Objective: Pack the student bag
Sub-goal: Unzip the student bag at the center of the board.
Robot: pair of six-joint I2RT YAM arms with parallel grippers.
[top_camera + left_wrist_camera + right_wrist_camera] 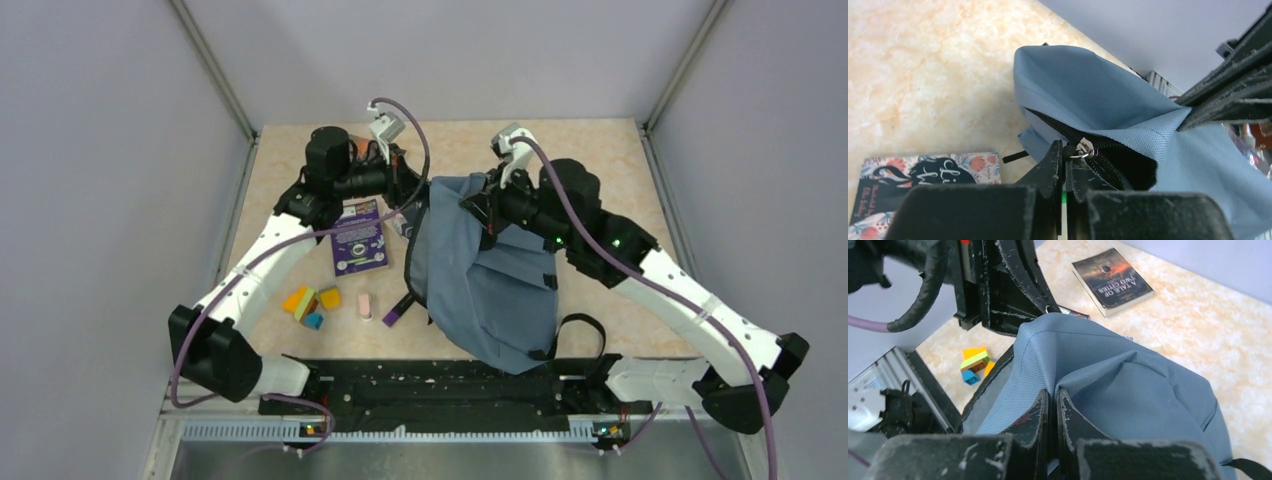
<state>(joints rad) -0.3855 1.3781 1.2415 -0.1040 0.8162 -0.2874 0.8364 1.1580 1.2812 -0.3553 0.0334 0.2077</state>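
**Bag** (490, 280): slate-blue, lay mid-table (620, 170) between the two arms. Its top was toward the far side and its black straps trailed at the near edge. The zip was partly open on a dark interior.

**Left gripper** (1064, 150): jaws closed, tips just beside the zipper pull (1083, 149). Whether the pull was pinched could not be told.

**Right gripper** (1052, 396): clamped on a raised fold of the bag's fabric near the top.

**Purple book** (358, 237): flat, just left of the bag.

**Blocks** (308, 303): coloured cluster, nearer than the purple book, with a pink piece (365, 307) beside them.

**Second book** (1112, 281): flat, apart from the bag.
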